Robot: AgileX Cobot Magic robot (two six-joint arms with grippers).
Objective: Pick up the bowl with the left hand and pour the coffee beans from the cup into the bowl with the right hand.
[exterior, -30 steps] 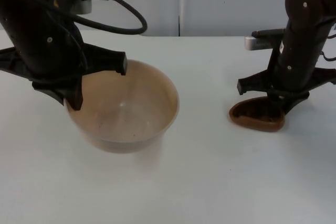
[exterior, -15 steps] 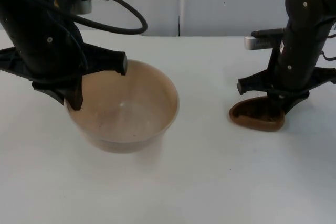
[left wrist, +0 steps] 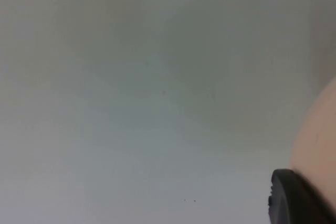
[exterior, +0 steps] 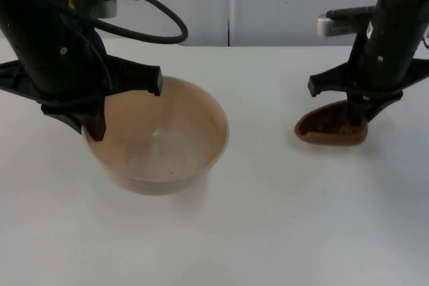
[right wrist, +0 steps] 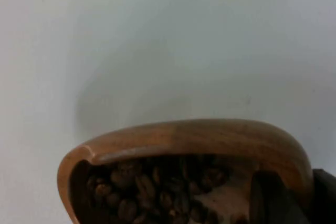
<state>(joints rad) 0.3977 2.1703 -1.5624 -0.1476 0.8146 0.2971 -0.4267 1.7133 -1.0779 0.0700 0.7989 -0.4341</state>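
- Table (exterior: 268, 232): white, ends at a grey wall; the bowl is on its left half, the cup on its right half, well apart.
- Left gripper (exterior: 124, 108): at the bowl's near-left rim, one finger inside the wall and one outside, clamped on the rim.
- Bowl (exterior: 161, 138): tan, wide, upright, no beans in it. Whether it is off the table I cannot tell. In the left wrist view its pale wall (left wrist: 315, 140) sits against a fingertip.
- Right gripper (exterior: 355, 115): over the cup's right end, closed on its rim; in the right wrist view one finger stands inside the cup.
- Cup (exterior: 332, 128): brown, wooden, with a pointed spout end toward the bowl; it looks raised and slightly tilted.
- Beans (right wrist: 152, 192): dark, all inside the cup.
- Step, as I judge it: both grasps made, the cup being carried for the pour. Next, bring the cup's spout over the bowl's mouth, then tip it slowly so no beans fall outside.
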